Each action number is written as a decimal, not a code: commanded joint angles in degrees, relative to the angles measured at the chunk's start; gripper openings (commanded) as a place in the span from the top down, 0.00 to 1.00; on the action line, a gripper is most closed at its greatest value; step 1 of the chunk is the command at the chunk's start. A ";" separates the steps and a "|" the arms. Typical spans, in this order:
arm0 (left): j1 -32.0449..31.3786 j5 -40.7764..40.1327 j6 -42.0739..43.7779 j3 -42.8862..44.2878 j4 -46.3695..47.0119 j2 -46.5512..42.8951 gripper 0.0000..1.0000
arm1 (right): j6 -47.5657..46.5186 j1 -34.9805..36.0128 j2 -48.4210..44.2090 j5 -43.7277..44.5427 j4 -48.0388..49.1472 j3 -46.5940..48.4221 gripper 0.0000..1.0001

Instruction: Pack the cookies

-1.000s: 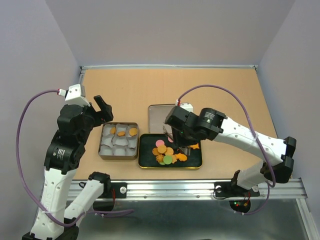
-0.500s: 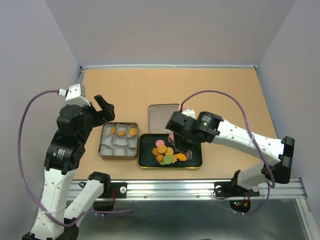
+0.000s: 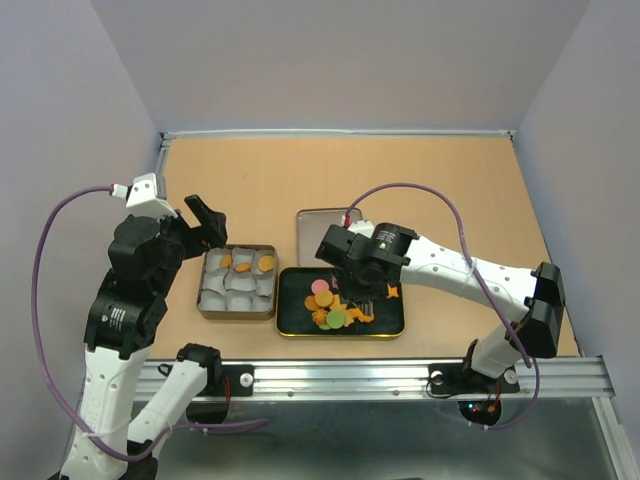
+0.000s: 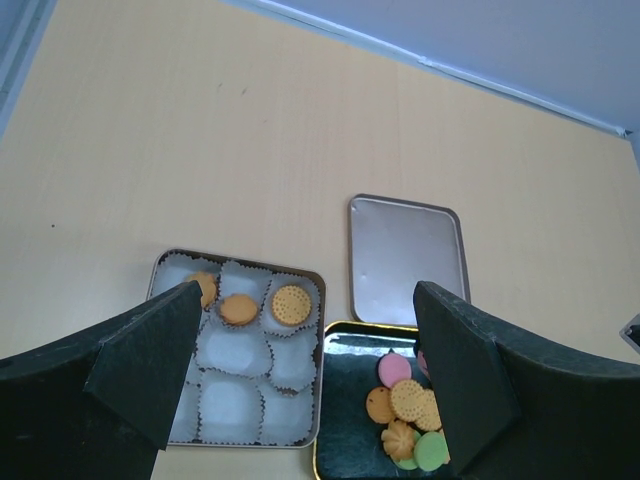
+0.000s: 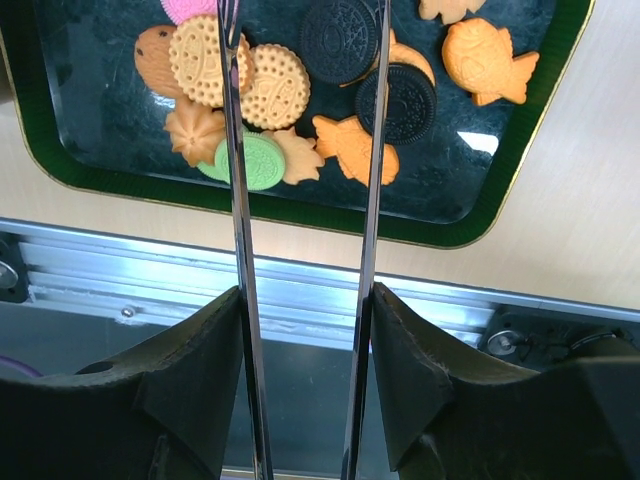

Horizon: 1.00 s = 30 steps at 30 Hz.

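Top external view: dark green rectangular tray with a gold rim (image 3: 390, 332) lying near the front edge of the tan tabletop (image 3: 450, 190); heaped in its left and middle part, small cookies (image 3: 335, 305) in orange, tan, pink, green and black; just left of the tray, a square silver metal tin (image 3: 238, 316) lined with white crimped paper cups (image 3: 240, 295); three orange-tan round cookies in the cups of its far row; directly behind the tray, a flat silver metal lid (image 3: 315, 235), partly hidden under the right arm; right gripper (image 3: 352, 292) hanging over the heap in the tray; left gripper (image 4: 307, 295) high above the table, to the left of the tin, touching nothing.

Right wrist view: two thin metal fingers (image 5: 232, 150) parted to a middling gap, wider than any one cookie, nothing pinched across it; between them a tan round cookie and a black embossed one; green round cookie and orange fish-shaped ones close by; fingertips cut off by the top edge, so contact with the heap impossible to tell.

Left wrist view: broad black fingers (image 4: 150, 360) spread wide, holding nothing; tin, lid and tray far below.
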 commanded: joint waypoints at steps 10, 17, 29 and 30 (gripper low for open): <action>-0.30 -0.46 0.91 0.32 1.30 0.50 0.01 | -2.26 -1.87 0.82 0.47 4.66 -0.44 0.44; -0.30 -0.46 1.27 0.58 1.83 1.29 0.01 | -2.96 -2.48 1.87 -0.14 5.54 -1.05 0.44; -0.30 -1.08 1.79 -0.56 2.18 0.94 0.01 | -2.26 -2.92 0.91 -1.64 6.16 -5.01 0.44; -0.30 -0.99 1.79 -0.56 2.27 0.94 0.01 | -2.00 -2.92 0.91 -1.90 6.33 -5.53 0.45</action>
